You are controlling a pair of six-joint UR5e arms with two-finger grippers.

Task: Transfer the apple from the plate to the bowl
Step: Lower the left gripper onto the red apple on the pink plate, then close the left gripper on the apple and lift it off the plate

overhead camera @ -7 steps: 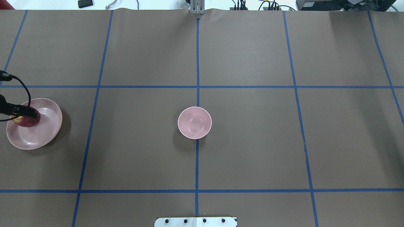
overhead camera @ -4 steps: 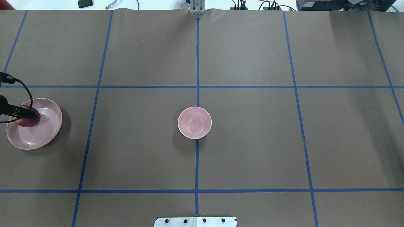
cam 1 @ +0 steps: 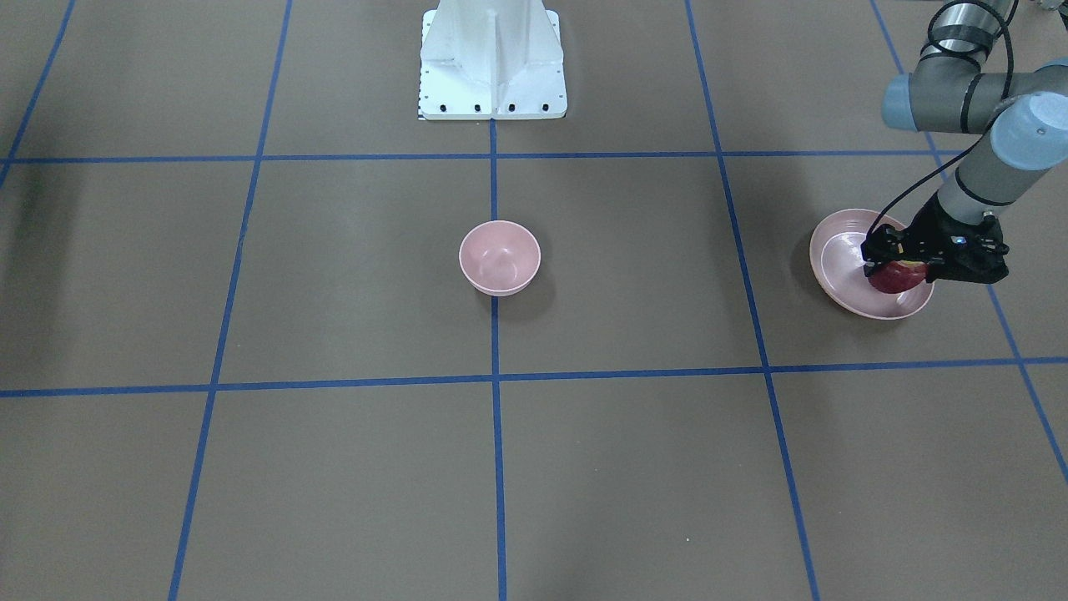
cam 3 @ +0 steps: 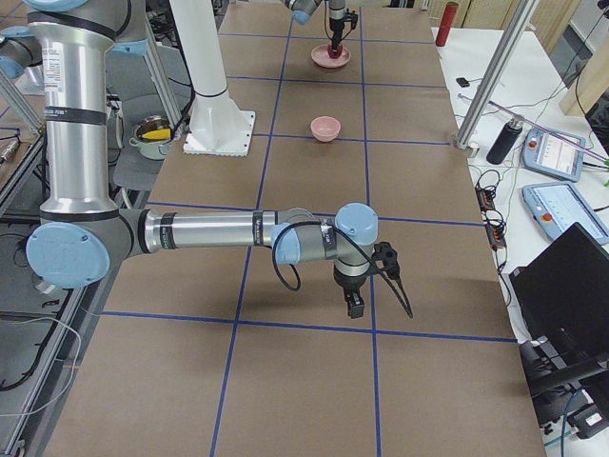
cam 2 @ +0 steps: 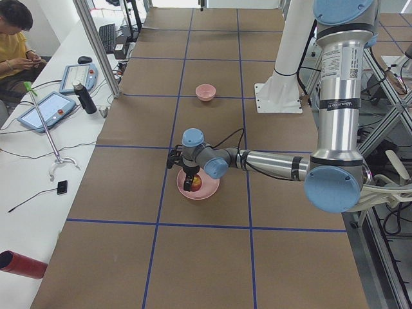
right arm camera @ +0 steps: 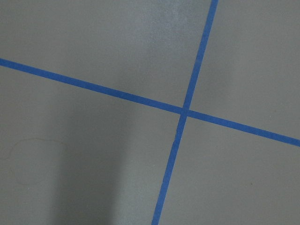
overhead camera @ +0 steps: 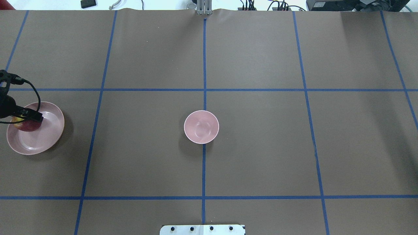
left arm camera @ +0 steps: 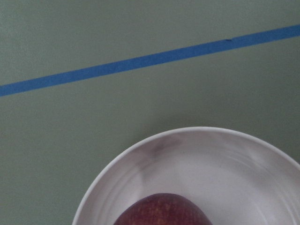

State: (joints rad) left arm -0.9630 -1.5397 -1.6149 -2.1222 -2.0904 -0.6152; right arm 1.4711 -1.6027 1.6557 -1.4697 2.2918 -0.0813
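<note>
The dark red apple (overhead camera: 28, 126) lies on the left part of the wide pale pink plate (overhead camera: 55, 130) at the table's far left. My left gripper (overhead camera: 30, 118) is low over the apple, its fingers down beside it; it looks open and the apple rests on the plate. In the front view the gripper (cam 1: 897, 260) hides the top of the apple (cam 1: 898, 280). The left wrist view shows the apple's top (left arm camera: 161, 211) and the plate's rim (left arm camera: 140, 150). The small deep pink bowl (overhead camera: 201, 127) stands empty at the table's middle. My right gripper (cam 3: 354, 307) shows only in the right side view; I cannot tell its state.
Blue tape lines (overhead camera: 204, 81) grid the brown table. The robot's white base (cam 1: 492, 58) stands at the near middle edge. My right arm (cam 3: 219, 231) reaches low over the table's right half. A side bench with tablets (cam 2: 48, 109) and a seated person runs along the far edge.
My left gripper moved slightly down over the apple. The apple and plate have not moved.
</note>
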